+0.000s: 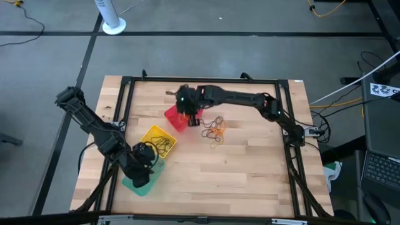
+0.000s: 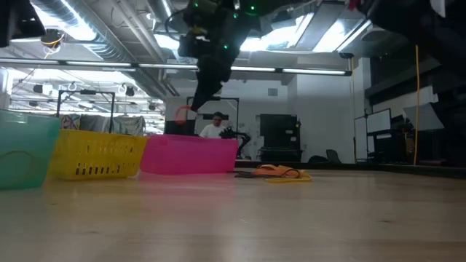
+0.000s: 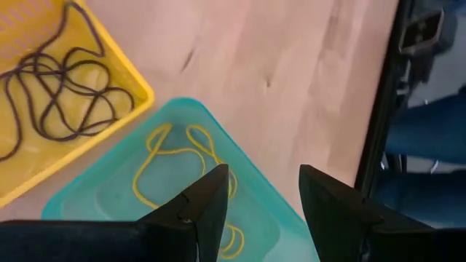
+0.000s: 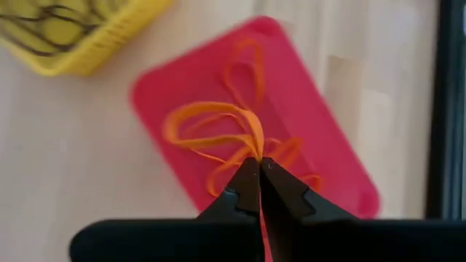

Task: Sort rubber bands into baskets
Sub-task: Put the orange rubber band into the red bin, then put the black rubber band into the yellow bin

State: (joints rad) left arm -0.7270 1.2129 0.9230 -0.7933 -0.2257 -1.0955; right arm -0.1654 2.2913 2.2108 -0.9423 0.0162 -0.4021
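The wooden desk (image 1: 237, 169) stands on a grey floor (image 1: 56, 56) crossed by dark seams. A white fan base (image 1: 114, 25) sits beyond its far edge, and a yellow cable (image 1: 325, 9) trails nearby. Overhead run bright strip lights (image 2: 291, 70) and silver ducts (image 2: 109, 44). A person (image 2: 215, 127) sits far back among dark cabinets (image 2: 277, 135).

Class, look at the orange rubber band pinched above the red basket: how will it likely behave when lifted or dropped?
Probably floppy: the orange rubber band droops in loose loops from the shut right tool. Likely very light, being a thin strip, far smaller than the red basket below. It may snag or tangle, since other orange loops already lie in that basket.
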